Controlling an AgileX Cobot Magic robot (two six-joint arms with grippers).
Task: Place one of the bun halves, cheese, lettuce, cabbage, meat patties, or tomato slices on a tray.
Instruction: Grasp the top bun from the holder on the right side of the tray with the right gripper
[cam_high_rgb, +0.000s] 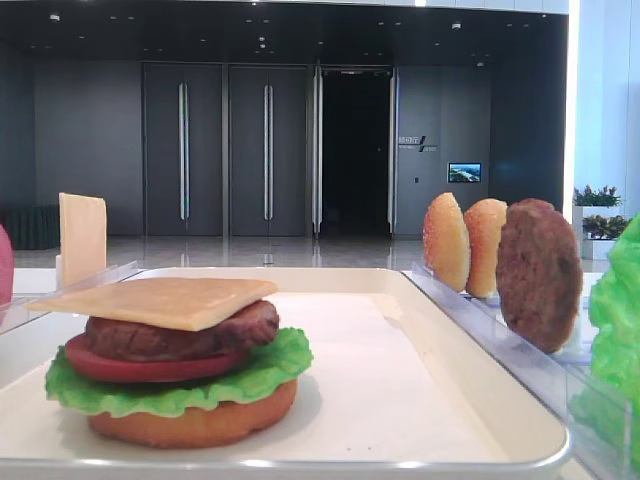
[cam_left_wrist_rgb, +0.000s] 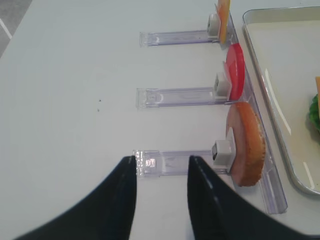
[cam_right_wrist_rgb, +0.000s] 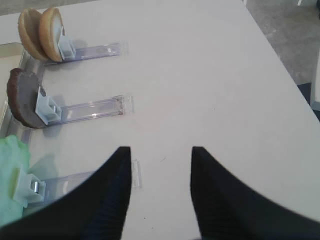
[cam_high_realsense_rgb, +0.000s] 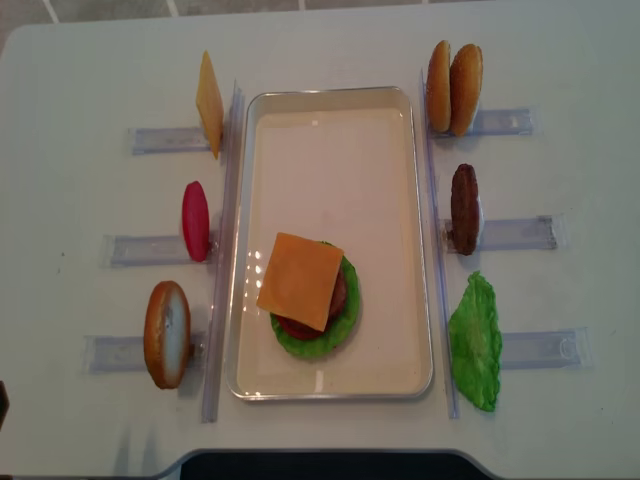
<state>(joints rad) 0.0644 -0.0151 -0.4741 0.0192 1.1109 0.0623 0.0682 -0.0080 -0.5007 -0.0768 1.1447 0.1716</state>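
Observation:
On the white tray (cam_high_realsense_rgb: 330, 150) stands a stack: bun base, lettuce (cam_high_realsense_rgb: 345, 330), tomato (cam_high_rgb: 140, 368), meat patty (cam_high_rgb: 180, 338) and a cheese slice (cam_high_realsense_rgb: 300, 280) on top. Two bun halves (cam_high_realsense_rgb: 455, 87), a patty (cam_high_realsense_rgb: 464, 208) and a lettuce leaf (cam_high_realsense_rgb: 475, 340) stand in the right-hand racks. Cheese (cam_high_realsense_rgb: 209, 103) and a tomato slice (cam_high_realsense_rgb: 195, 220) stand in the left-hand racks. Cabbage is out of view. My right gripper (cam_right_wrist_rgb: 161, 152) is open over bare table beside the lettuce rack. My left gripper (cam_left_wrist_rgb: 161, 160) is open at the outer end of the bun-base rack.
A flat orange-brown bun base (cam_high_realsense_rgb: 167, 333) stands in the nearest left rack. Clear slotted racks (cam_high_realsense_rgb: 500, 233) line both long sides of the tray and stick outward. The far half of the tray is bare. The table edge runs close behind the right gripper.

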